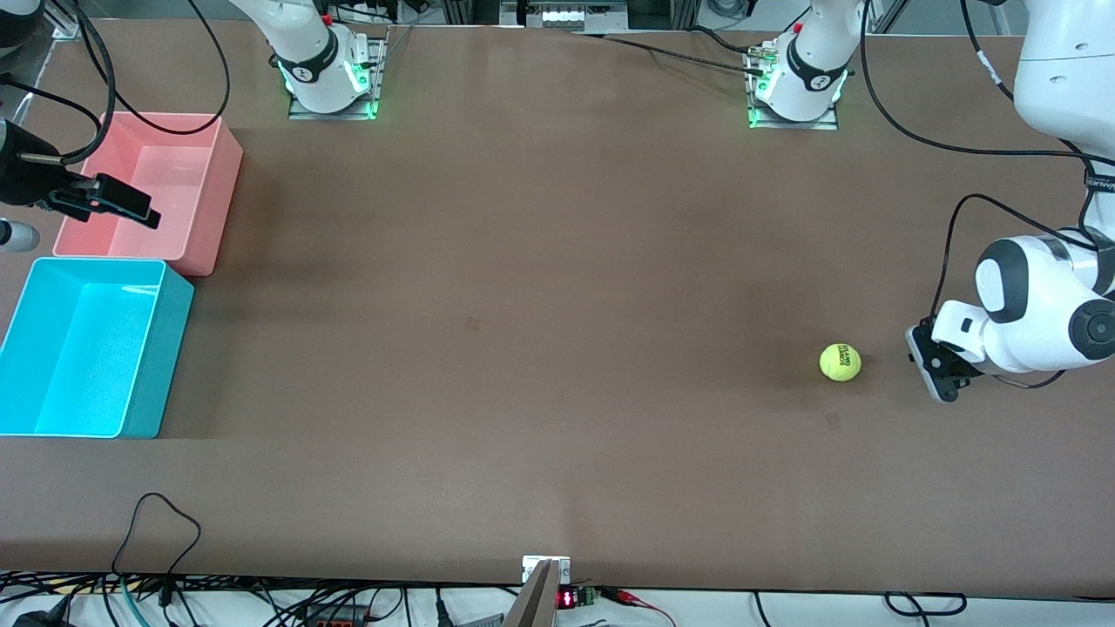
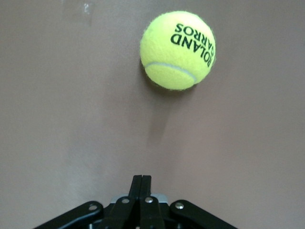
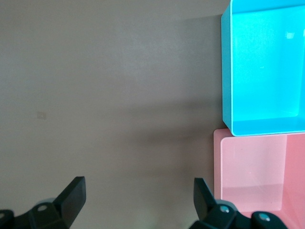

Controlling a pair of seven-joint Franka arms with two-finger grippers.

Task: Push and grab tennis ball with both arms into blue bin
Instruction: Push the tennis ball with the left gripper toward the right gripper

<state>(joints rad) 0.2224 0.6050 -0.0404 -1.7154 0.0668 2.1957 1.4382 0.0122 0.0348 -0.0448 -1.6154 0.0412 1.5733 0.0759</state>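
Where the table runs toward the left arm's end, the tennis ball (image 1: 840, 362) sits on the bare brown table (image 1: 523, 305), black lettering up. Left gripper (image 1: 930, 373) low, just beside the ball on the side toward the table's end, not touching it; left wrist view shows its fingers (image 2: 141, 191) pressed together, clenched on nothing, tips pointing at the ball (image 2: 177, 50) with a gap of table between.

Right gripper (image 1: 122, 202) up over the pink bin (image 1: 205, 226); fingers (image 3: 74, 195) spread wide in the right wrist view, released, nothing held.

Blue bin (image 1: 152, 366) at the right arm's end of the table, nearer the front camera than the pink bin, the two touching edge to edge. Ball well apart from both bins
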